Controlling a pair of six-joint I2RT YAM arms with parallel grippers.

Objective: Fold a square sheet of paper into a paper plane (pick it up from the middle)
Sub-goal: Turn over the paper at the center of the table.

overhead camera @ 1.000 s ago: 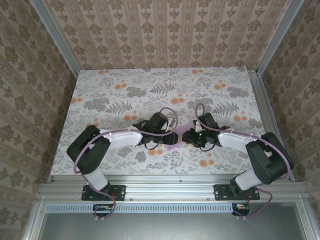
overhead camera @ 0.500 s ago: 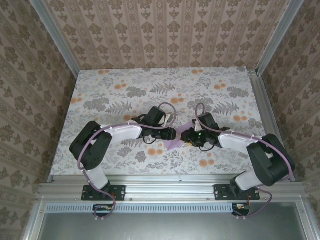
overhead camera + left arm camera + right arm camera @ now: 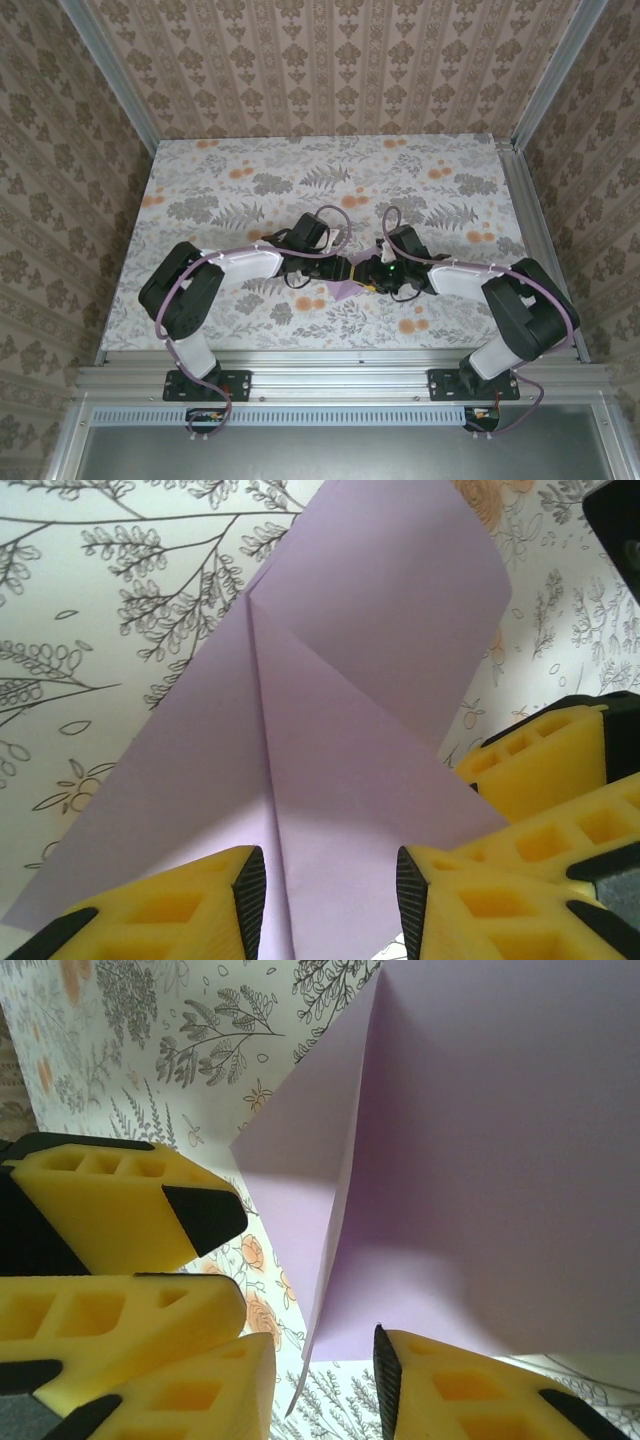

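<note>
Floral tablecloth (image 3: pixel 250 170) roomy all round; left tool (image 3: pixel 330 885), right tool (image 3: pixel 325 1370) spread astride creased paper (image 3: pixel 380 630).

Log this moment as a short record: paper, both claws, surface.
paper: lavender paper sheet, partly folded, one long crease showing
left claw: jaws apart, sheet between its fingers
right claw: jaws apart, sheet's edge between its fingers
position: both claws close together, facing each other at the sheet
surface: floral tablecloth
</note>
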